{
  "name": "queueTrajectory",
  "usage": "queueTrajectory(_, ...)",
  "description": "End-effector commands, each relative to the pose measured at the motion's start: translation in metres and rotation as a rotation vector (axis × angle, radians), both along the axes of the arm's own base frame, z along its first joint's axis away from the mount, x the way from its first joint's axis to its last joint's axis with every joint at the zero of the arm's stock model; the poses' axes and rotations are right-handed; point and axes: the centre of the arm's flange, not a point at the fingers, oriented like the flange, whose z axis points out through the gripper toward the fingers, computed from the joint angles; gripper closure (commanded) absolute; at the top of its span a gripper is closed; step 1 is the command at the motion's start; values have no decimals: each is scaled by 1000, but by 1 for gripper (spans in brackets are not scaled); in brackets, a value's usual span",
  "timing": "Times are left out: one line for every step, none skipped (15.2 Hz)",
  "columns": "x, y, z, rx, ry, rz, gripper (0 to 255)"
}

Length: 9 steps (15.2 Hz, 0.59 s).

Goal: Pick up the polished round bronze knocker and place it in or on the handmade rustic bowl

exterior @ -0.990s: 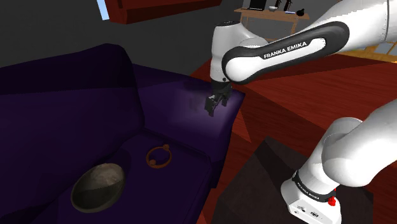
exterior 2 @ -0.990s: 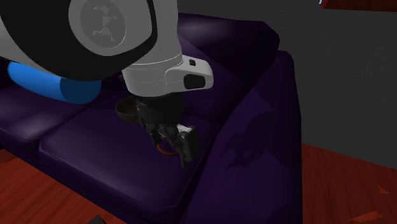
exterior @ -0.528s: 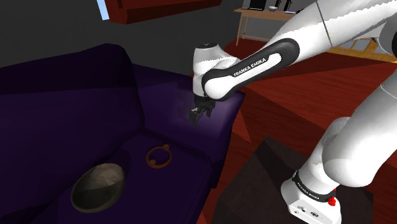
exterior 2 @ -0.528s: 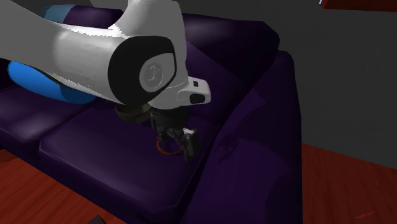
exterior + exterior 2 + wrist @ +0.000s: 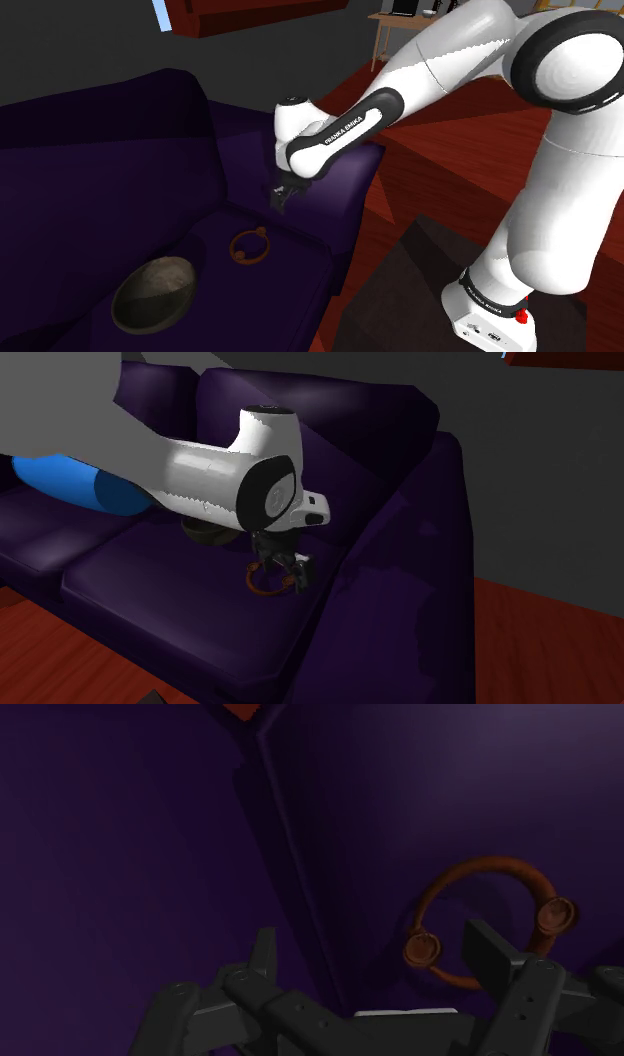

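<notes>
A bronze ring knocker [image 5: 249,246] with two small knobs lies flat on the purple sofa seat [image 5: 280,290]. Beside it, toward the shoulder view's lower left, rests a dark, rough grey bowl [image 5: 153,292]. My black gripper [image 5: 283,195] hangs open just above and behind the knocker, in front of the sofa's armrest. In the second exterior view the gripper [image 5: 290,572] hovers right over the knocker [image 5: 258,588], with the bowl [image 5: 205,533] partly hidden under the arm. In the wrist view the knocker [image 5: 423,947] lies just beyond the right finger of the open gripper [image 5: 372,944], touching neither finger.
The sofa's backrest and armrest [image 5: 325,185] rise close around the gripper. A blue cylindrical cushion [image 5: 90,492] lies further along the sofa. My dark stand [image 5: 430,280] sits on the red wood floor. A wooden table [image 5: 420,25] stands far back.
The arm has stretched out and the hand has come down and toward the shoulder view's left, closer to the knocker. The fingers have stayed open. Knocker and bowl have not moved.
</notes>
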Motion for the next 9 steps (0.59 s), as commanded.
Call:
queueTrajectory(14, 14, -20, 9, 0, 3, 0)
queueTrajectory(22, 20, -29, 14, 0, 4, 0)
queueTrajectory(29, 26, -38, 18, 0, 6, 0)
queueTrajectory(36, 33, -47, 22, 0, 7, 0)
queueTrajectory(43, 39, -56, 26, 0, 8, 0)
queueTrajectory(50, 45, -65, 30, 0, 10, 0)
queueTrajectory(57, 51, -73, 35, 0, 11, 0)
queueTrajectory(64, 58, -82, 39, 0, 13, 0)
queueTrajectory(71, 64, -91, 43, 0, 14, 0)
